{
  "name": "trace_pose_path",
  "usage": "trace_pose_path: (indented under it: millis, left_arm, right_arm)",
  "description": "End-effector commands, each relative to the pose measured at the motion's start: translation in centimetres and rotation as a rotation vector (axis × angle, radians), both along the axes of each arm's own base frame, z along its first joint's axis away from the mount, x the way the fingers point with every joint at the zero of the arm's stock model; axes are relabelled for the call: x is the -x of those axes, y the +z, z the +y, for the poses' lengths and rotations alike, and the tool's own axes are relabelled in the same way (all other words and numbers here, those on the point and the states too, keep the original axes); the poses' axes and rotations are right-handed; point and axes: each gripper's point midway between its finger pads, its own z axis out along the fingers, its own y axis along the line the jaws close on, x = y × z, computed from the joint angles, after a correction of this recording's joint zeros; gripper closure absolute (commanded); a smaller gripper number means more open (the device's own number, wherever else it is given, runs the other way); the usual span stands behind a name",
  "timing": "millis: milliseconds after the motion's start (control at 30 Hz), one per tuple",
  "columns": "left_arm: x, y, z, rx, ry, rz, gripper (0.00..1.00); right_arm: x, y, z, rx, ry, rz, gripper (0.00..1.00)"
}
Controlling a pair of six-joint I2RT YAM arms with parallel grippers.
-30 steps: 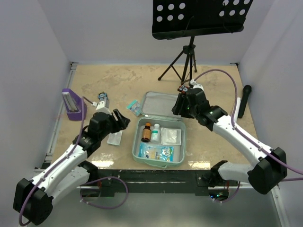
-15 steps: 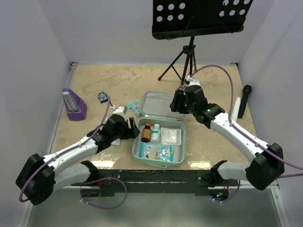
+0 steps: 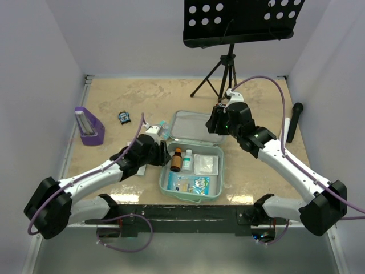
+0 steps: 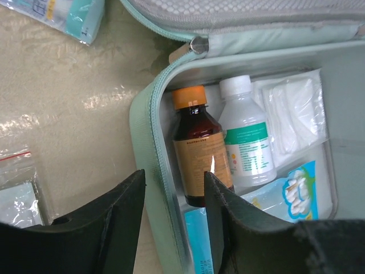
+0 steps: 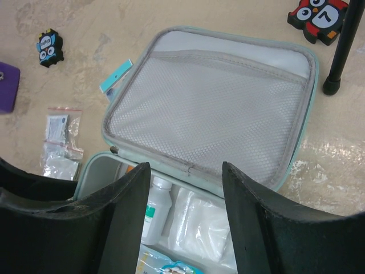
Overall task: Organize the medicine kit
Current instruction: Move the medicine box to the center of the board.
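Left gripper [image 4: 174, 191], open and empty, is straddling the medicine kit's [image 4: 149, 131] side wall (amber bottle [image 4: 198, 154] just inside), risking dragging the case askew on closing.

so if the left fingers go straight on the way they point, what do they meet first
Probably the left wall of the medicine kit: its zipped rim runs right between the left fingers. The brown bottle stands just inside that wall, though depth is hard to judge.
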Motion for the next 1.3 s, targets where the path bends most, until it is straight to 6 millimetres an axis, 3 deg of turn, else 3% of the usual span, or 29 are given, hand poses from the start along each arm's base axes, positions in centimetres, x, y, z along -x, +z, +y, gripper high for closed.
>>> trace_pose_path:
  millis: [0,100,233,367,767,1267]
  left_arm:
    - [-0.5,0.1,-1.3,-0.044,-0.069,0.0,0.51]
    - [-1.0,-0.5,-1.0,-0.072,-0.049,0.004,0.57]
    - [-1.1,-0.6,-1.6,-0.075,-0.074,0.008,0.85]
    - [-0.8,0.0,-2.0,-0.046,-0.095,-0.004,0.97]
    - [-0.6,1.8,-1.7,-0.021,-0.081,-0.084,1.0]
    - [-1.1,4.9,-7.1,0.005,-0.2,-0.224,1.0]
  right_arm:
    - [-0.3,1.4,0.4,-0.014,0.031,-0.054,0.43]
    - [-0.4,1.5,0.4,-0.015,0.035,-0.06,0.43]
    - [-0.4,2.0,0.3,-0.014,0.036,-0.073,0.43]
    - [-0.2,2.1,0.1,-0.012,0.032,-0.079,0.43]
    - [0.3,1.6,-0.4,-0.014,0.022,-0.08,0.43]
    - [1.2,2.4,-1.5,-0.012,-0.003,-0.101,0.44]
